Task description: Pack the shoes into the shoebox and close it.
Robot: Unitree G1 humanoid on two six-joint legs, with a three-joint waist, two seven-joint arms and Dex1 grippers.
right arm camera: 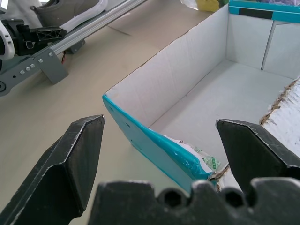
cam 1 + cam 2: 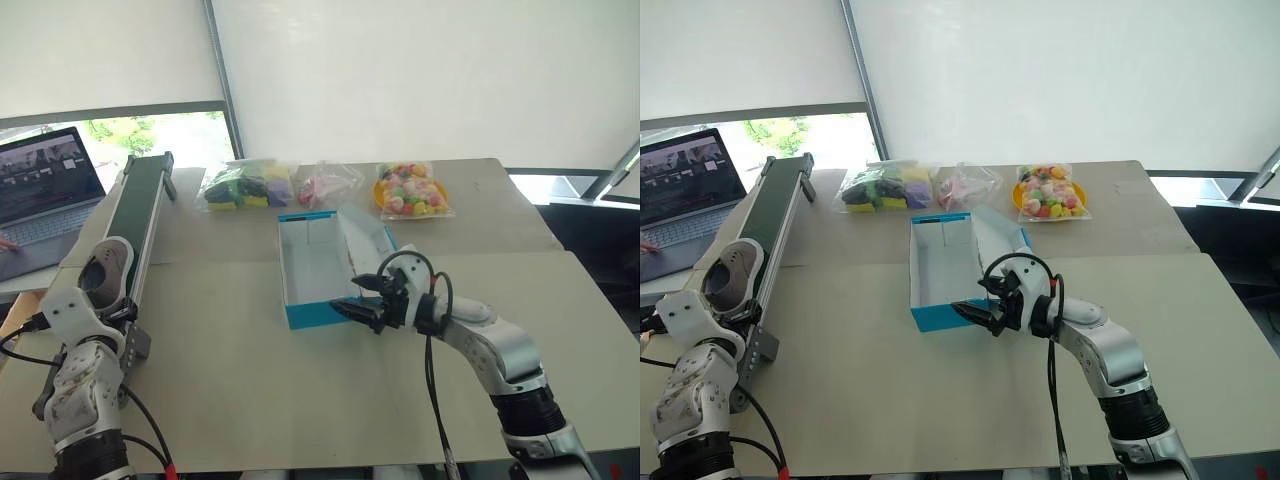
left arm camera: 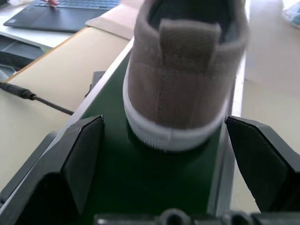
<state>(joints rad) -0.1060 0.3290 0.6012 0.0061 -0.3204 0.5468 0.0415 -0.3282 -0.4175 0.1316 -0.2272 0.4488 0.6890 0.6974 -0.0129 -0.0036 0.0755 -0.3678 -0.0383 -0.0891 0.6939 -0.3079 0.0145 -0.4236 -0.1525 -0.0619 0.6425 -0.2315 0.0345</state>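
Conveyor [image 2: 138,215] carries shoe [image 3: 185,70] — shoebox [image 2: 310,262] open.

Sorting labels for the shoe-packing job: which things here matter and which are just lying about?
Job:
- shoe on the conveyor belt
- shoebox, open
- left gripper
- right gripper

Lying about:
- bags of colourful items
- laptop

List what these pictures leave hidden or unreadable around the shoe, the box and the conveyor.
- Shoe: the left wrist view shows the heel alone; its own heel hides the toe.
- Shoebox lid flap: the right gripper and arm cover part of it in the eye views.
- Laptop: cut off by the picture's edge; screen contents too small to read.
- Bags: contents too small to identify.
- Conveyor: near end covered by the left gripper.
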